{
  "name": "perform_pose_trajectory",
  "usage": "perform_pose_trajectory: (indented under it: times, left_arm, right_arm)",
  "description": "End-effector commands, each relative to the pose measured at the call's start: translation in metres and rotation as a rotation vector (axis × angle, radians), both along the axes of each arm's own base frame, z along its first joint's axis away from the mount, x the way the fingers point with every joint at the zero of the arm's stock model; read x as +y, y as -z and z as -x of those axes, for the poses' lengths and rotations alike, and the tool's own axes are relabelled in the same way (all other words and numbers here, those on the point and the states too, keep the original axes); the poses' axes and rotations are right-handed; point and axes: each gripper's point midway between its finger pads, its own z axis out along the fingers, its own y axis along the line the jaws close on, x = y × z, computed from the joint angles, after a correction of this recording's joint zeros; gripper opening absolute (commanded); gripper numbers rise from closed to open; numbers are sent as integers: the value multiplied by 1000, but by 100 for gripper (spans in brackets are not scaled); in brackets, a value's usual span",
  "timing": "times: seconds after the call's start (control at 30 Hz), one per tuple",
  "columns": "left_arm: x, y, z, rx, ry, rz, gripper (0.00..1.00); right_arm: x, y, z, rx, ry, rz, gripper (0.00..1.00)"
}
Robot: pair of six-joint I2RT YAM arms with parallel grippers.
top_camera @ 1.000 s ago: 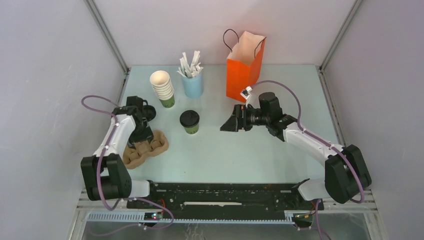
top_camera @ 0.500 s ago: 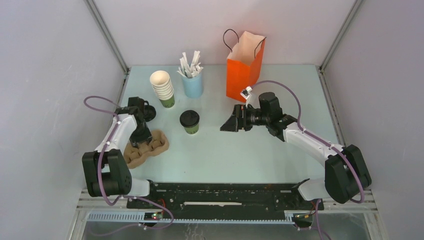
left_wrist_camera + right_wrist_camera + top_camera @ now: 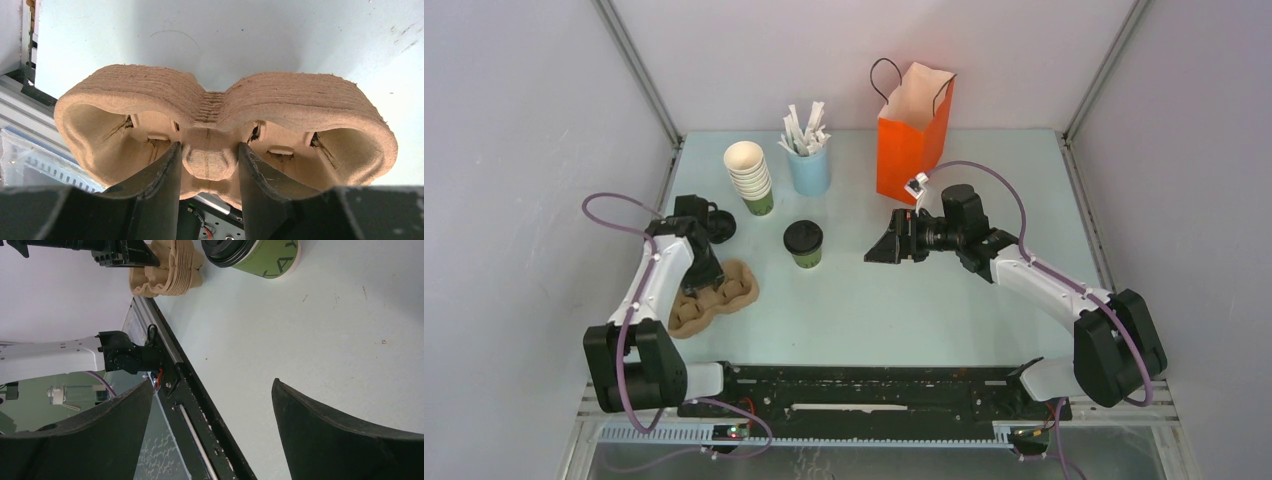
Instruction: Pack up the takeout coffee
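Observation:
The takeout coffee [image 3: 804, 243], a small green cup with a black lid, stands upright mid-table; the right wrist view shows it at the top [image 3: 255, 252]. A brown pulp cup carrier [image 3: 724, 296], layered like a nested stack, lies at the left. My left gripper [image 3: 706, 283] is down on it. In the left wrist view the fingers [image 3: 165, 170] clamp the central ridge of the carrier [image 3: 225, 100] from both sides. My right gripper [image 3: 880, 250] hovers open and empty to the right of the cup, its jaws [image 3: 212, 382] wide apart.
An open orange paper bag [image 3: 912, 130] with black handles stands at the back behind my right gripper. A stack of cream-and-green cups [image 3: 751, 178] and a light blue cup of white sticks [image 3: 808, 160] stand at the back left. The black base rail [image 3: 200, 405] runs along the near edge.
My left arm has shifted a little and its gripper has settled on the carrier, which has moved slightly. The right arm and the coffee cup have not moved.

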Motion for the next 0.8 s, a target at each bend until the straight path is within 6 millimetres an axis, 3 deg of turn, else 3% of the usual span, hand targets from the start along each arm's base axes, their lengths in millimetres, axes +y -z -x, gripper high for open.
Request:
perform_pose_trajectory:
  times: [0.0,0.07,0.13,0.23,0.33,0.43,0.57,0.67,0.77]
  left_arm:
    - [-2,-11,-8,-26,11,8,38]
    - [-8,-19,-10,-73,20,38,38]
    - [-1,-20,-12,-88,25,2,39]
    - [8,-8,-9,-1,15,7,35]
    - [-4,-21,-26,-131,14,65,34]
    - [6,-17,-24,-43,5,28,34]
    - [-1,-30,-45,-153,20,49,35]
    - [-3,-13,-39,-45,34,67,35]
    - [-5,-3,-40,-42,39,79,37]
  right_arm:
    - [5,-5,1,-29,-23,-21,97]
    - [3,-5,1,-32,-18,-15,97]
    - [3,-5,1,-33,-17,-15,97]
    - [6,-5,3,-27,-29,-24,97]
    - [4,-4,1,-32,-20,-14,97]
    - [4,-6,1,-33,-20,-21,97]
    - [5,-3,1,-25,-23,-17,97]
    - [6,-5,2,-27,-26,-22,97]
    - [5,-3,1,-25,-23,-17,97]
